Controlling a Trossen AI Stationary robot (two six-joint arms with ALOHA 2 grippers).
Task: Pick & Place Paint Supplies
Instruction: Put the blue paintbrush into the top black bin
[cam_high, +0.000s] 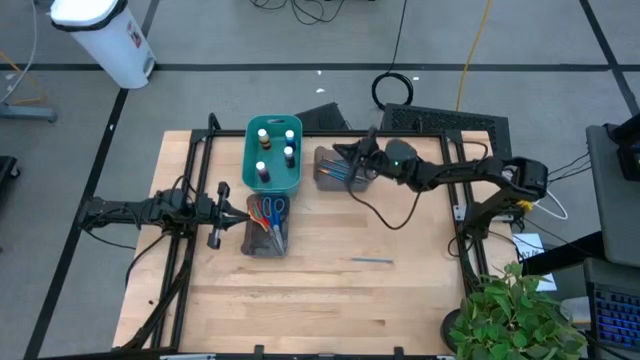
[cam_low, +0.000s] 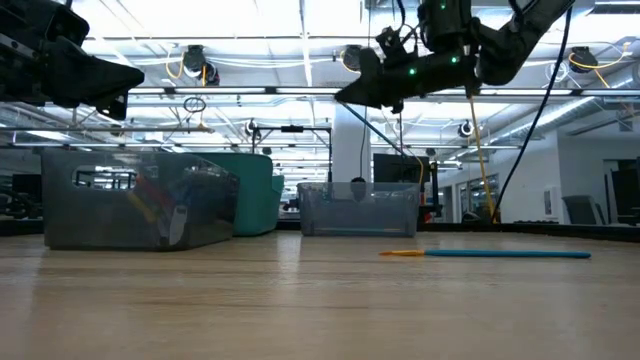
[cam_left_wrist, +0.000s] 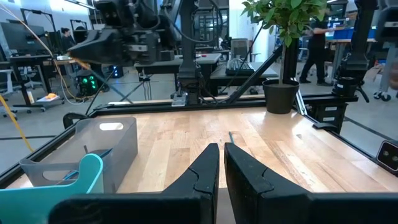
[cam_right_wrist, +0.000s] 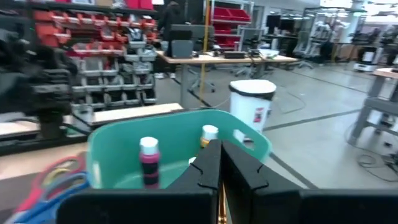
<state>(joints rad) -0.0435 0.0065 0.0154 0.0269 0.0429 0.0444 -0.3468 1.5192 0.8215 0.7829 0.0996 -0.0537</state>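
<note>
A teal bin (cam_high: 273, 155) holds several white-capped paint bottles (cam_right_wrist: 149, 165). Next to it a grey bin (cam_high: 335, 168) holds thin brushes. A second grey bin (cam_high: 265, 225) holds scissors with coloured handles. One blue brush with an orange tip (cam_low: 490, 254) lies flat on the table. My right gripper (cam_high: 342, 152) is shut and hovers level above the brush bin, pointing at the teal bin (cam_right_wrist: 180, 143). My left gripper (cam_high: 226, 208) is shut and waits beside the scissors bin. My right gripper is shut in the air. A thin orange strip (cam_right_wrist: 219, 208) shows in the slit between its fingers. I cannot tell whether that is a held thing or the wood beyond.
Bare wood stretches across the near half of the table around the lone brush (cam_high: 372, 261). A potted plant (cam_high: 515, 310) stands at the near right corner. A white waste bin (cam_high: 105, 35) stands on the floor past the far left corner.
</note>
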